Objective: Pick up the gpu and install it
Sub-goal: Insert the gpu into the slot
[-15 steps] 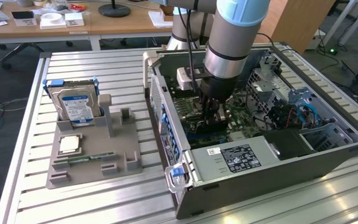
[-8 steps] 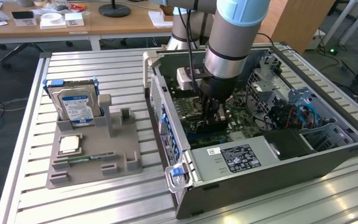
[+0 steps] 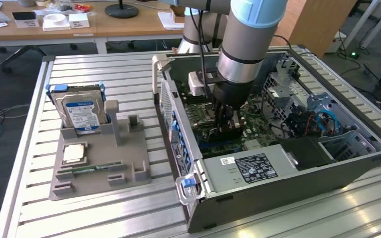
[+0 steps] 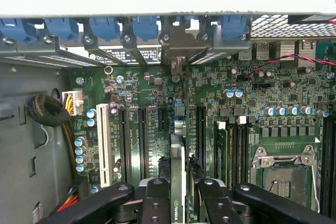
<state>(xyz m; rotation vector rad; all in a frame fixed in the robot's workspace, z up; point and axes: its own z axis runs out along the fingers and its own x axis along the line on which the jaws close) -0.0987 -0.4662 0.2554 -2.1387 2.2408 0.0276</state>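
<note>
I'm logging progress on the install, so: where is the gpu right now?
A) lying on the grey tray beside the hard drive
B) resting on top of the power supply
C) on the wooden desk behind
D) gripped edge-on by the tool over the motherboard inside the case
D: the wrist view shows the gpu clamped edge-on in the tool, over the motherboard slots.

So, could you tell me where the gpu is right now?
The gpu is inside the open computer case, held edge-on in the gripper at the motherboard's long black slots, on the exterior view's right of the grey parts tray.
</note>
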